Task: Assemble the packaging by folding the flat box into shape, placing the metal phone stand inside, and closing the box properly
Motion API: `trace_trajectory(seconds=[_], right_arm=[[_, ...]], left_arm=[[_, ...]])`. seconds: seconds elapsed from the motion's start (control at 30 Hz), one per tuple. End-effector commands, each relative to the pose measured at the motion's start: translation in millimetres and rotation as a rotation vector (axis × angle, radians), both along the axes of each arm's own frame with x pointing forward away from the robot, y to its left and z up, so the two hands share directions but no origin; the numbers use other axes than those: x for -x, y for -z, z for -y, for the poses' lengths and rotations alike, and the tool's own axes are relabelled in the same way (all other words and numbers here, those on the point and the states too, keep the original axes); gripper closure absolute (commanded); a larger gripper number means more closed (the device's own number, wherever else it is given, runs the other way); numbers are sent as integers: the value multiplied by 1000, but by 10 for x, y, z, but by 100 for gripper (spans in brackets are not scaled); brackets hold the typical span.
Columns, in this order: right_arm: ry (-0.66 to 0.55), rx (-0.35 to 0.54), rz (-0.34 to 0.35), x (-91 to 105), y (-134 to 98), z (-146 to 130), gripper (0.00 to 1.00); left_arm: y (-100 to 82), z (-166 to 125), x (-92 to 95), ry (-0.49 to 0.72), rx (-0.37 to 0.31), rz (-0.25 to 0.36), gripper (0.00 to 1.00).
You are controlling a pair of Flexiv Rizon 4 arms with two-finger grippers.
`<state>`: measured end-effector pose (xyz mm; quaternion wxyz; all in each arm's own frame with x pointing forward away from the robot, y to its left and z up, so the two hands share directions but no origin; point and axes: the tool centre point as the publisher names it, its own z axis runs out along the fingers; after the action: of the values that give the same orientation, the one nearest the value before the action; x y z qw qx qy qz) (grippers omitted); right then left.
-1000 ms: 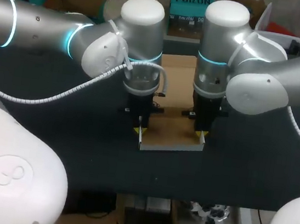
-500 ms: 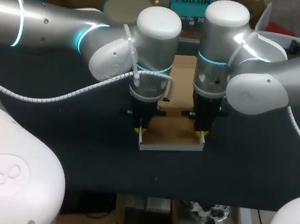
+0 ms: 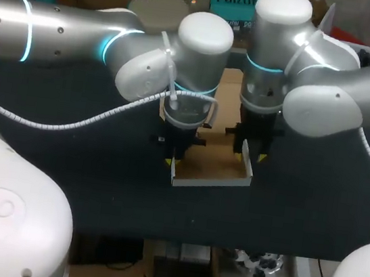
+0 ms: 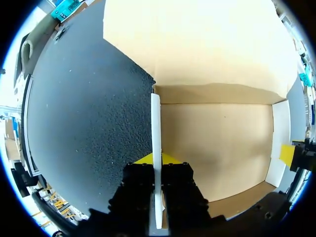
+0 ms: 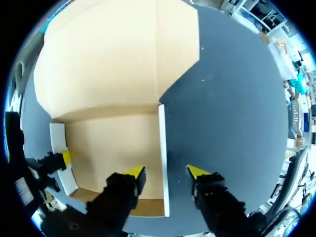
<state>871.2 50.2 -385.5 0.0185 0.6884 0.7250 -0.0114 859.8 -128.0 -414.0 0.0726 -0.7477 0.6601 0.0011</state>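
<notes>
A cardboard box point(image 3: 210, 164), half folded into a shallow tray, is seen lying on a dark desk point(image 3: 96, 188). Its long lid panel point(image 4: 197, 44) is spread flat behind it. The box's left side wall point(image 4: 156, 133) is held upright by the left jaws, which are closed on it. The box's right side wall point(image 5: 163, 158) is straddled by the right jaws, which are spread apart, one finger on either side, with no grip taken. No phone stand can be seen in or near the box. A risk is judged here: the unheld right wall could spring down flat. Were the left wall pulled sideways, the light box could be dragged or tilted, or the wall creased.
</notes>
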Motion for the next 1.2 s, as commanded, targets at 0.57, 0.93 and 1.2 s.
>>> trace_trajectory(seconds=[0.57,0.93,1.2], right_arm=[[-133,-219,61,93,-496,402,0],[-152,-239,55,45,-501,430,0],[-468,-356,115,87,-740,680,0]], left_arm=[[0,-7,45,9,-34,13,100],[0,-7,45,9,-34,13,100],[-27,-112,35,80,-45,35,100]])
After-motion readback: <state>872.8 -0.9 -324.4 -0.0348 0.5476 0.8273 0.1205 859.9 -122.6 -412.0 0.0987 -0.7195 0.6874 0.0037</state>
